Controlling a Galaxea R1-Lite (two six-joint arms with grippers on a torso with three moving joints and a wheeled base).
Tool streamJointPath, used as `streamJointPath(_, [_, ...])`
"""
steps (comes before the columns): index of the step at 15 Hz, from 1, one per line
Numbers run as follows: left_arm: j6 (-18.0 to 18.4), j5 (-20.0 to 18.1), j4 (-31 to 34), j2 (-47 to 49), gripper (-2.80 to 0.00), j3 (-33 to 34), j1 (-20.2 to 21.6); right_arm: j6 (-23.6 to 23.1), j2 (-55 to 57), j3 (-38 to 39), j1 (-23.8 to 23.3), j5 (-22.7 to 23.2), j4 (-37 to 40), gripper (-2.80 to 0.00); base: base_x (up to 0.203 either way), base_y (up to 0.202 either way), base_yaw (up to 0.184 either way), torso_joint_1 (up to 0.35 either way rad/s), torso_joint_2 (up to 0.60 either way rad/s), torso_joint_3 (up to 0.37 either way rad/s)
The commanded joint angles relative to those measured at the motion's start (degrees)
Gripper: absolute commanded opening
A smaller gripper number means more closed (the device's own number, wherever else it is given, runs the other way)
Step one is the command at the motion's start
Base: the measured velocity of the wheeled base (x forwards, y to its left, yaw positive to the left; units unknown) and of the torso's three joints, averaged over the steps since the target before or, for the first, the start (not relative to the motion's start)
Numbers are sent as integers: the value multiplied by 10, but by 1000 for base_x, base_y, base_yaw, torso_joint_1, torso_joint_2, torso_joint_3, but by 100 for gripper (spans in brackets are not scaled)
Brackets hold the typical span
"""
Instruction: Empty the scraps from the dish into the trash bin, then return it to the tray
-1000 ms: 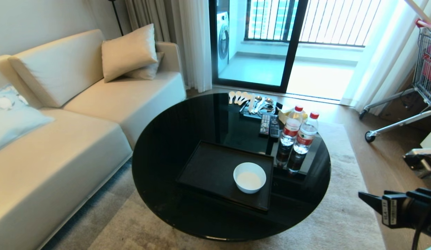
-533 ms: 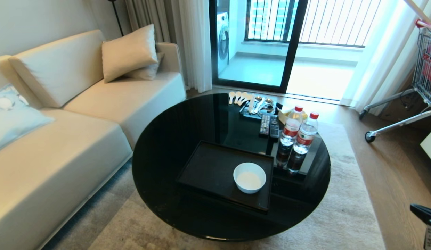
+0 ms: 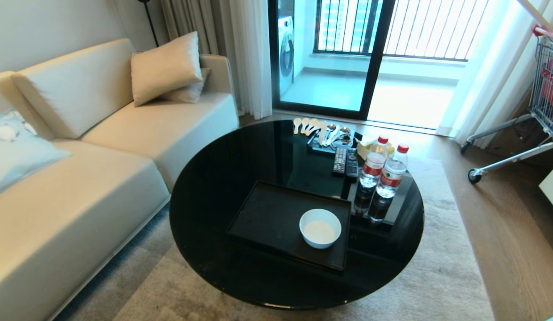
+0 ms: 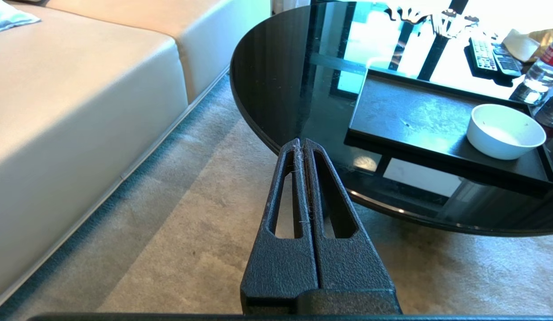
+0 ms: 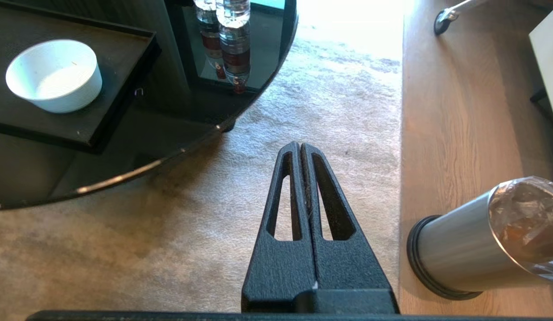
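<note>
Right gripper [image 5: 300, 145] is pinched fully shut w/ nothing in it, hanging over the carpet [image 5: 169, 232] off the table edge, clear of everything. Left gripper [image 4: 302, 141] same deal: fingers pressed together, empty, parked low by the sofa [image 4: 80, 89] side of the round black table [image 3: 214, 187]. Neither arm shows on my head cam. White dish [image 3: 320, 228] sits upright on the black tray [image 3: 267, 218], in its near-right corner, and I see no scraps in it, just bare white inside. Trash bin [image 5: 459, 252] w/ clear liner stands on the wood floor [image 5: 459, 111] just beside the carpet, close to the right gripper, well apart from the tray. Two water bottles [image 3: 383, 171] stand just beyond the tray.
</note>
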Motion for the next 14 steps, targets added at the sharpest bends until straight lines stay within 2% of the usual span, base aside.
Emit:
streamJointPath(1, [0,0,0,0,-280,0,0,-8,-98,8,-1,-6,34,-280,0,0,0,0,0,0])
streamJointPath(3, [0,0,0,0,-280,0,0,-25,-94,19,-1,-21,34,-280,0,0,0,0,0,0])
streamJointPath(5, [0,0,0,0,-280,0,0,-44,-94,35,-1,-15,34,-280,0,0,0,0,0,0])
streamJointPath(6, [0,0,0,0,-280,0,0,-44,-94,34,-1,8,36,-280,0,0,0,0,0,0])
streamJointPath(10, [0,0,0,0,-280,0,0,-68,-94,55,-1,170,53,-280,0,0,0,0,0,0])
streamJointPath(11, [0,0,0,0,-280,0,0,-73,-94,54,-1,181,78,-280,0,0,0,0,0,0])
streamJointPath(14, [0,0,0,0,-280,0,0,-68,-94,54,-1,180,76,-280,0,0,0,0,0,0])
